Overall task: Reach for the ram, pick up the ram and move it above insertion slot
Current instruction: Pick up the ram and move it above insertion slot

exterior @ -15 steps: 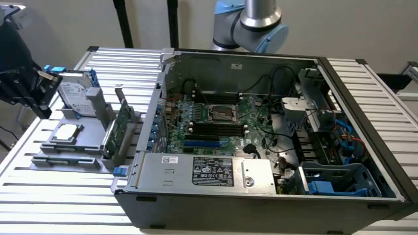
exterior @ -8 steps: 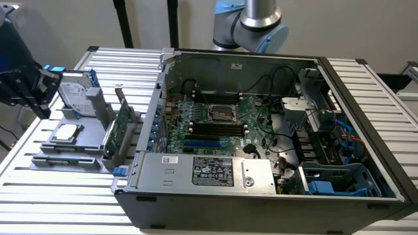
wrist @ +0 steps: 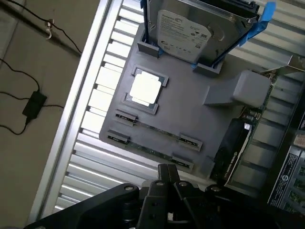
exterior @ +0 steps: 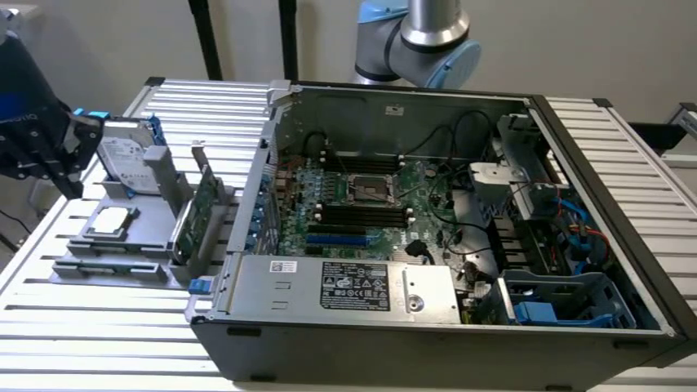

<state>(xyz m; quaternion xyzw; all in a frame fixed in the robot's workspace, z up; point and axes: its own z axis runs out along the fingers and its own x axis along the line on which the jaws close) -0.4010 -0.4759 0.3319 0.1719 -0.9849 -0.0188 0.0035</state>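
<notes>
Exterior view: my dark pincer [exterior: 44, 159] hangs at the exterior view's left, just beside the upright silver hard drive [exterior: 126, 159] in the grey plastic holder tray [exterior: 147, 216]. The ram [exterior: 109, 267], a long thin green circuit-board stick, stands on edge in a slot at the tray's near end, apart from me. The open black computer case [exterior: 436, 327], with the motherboard's black insertion slots [exterior: 365, 214], sits to the exterior view's right.

Wrist view: my pincer is narrow, tips drawn together, holding nothing. The ram [wrist: 150, 150] lies just ahead of them. Judgement: this reach calls for spreading the tips, squaring them across the stick's flat faces, centring on its length and descending straight. My wrist is pitched down over the tray.
</notes>
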